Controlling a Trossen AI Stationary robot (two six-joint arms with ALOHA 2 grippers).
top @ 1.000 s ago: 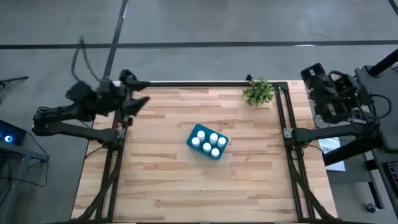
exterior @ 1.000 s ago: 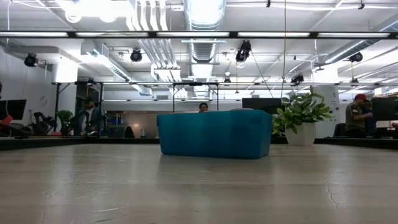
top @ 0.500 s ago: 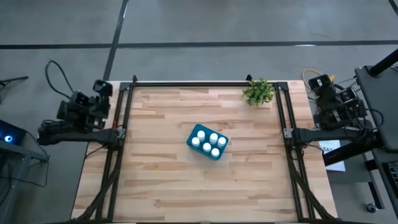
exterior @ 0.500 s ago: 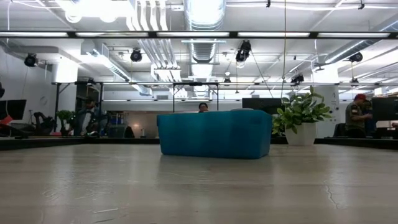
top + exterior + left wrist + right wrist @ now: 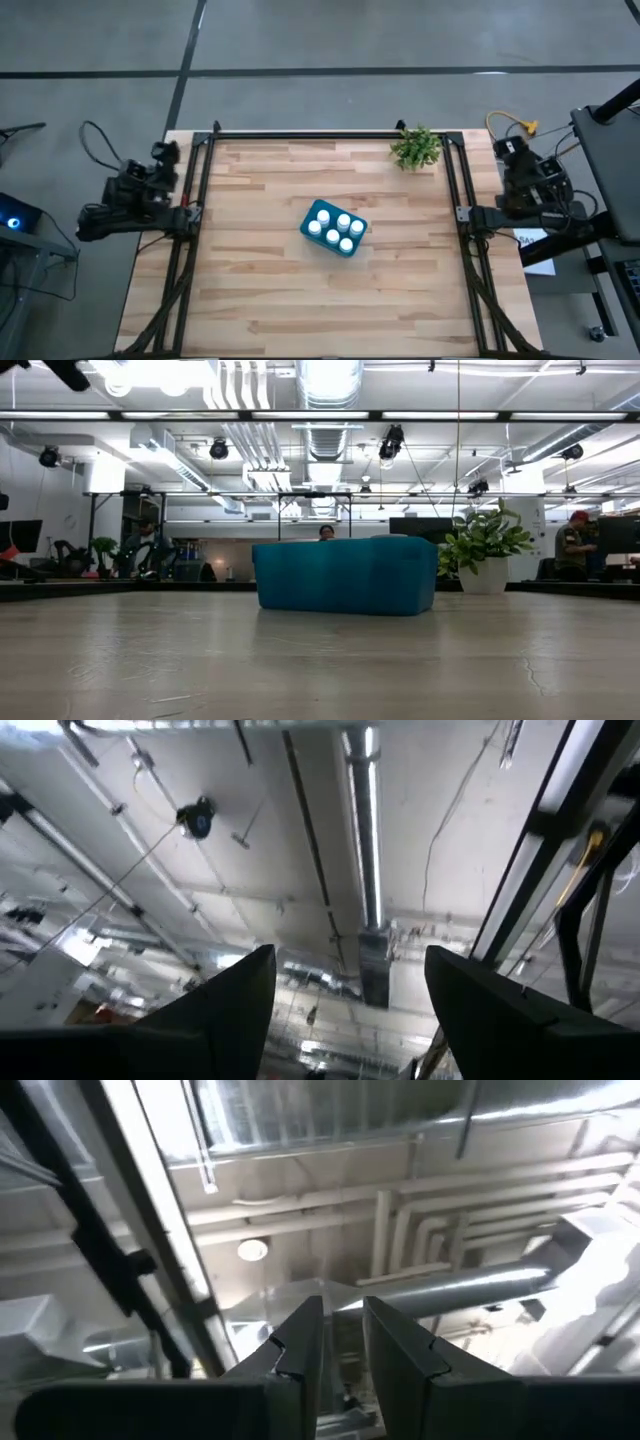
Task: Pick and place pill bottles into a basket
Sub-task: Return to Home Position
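Drew the dark two-finger left gripper off the upper-left corner of the pale wooden-plank bench, out past the black frame rail toward the frame's left edge, then folded it lower and tighter. Lowered the dark two-finger right gripper at the frame's right edge, shifting it slightly down-frame and folding it more compactly. Brought a dark arm part into the low view's top-left corner.

A teal-blue basket sits askew near the middle of the wooden tabletop, six white-capped pill bottles upright inside; potted plant well apart; left arm and right arm folded outside the side rails
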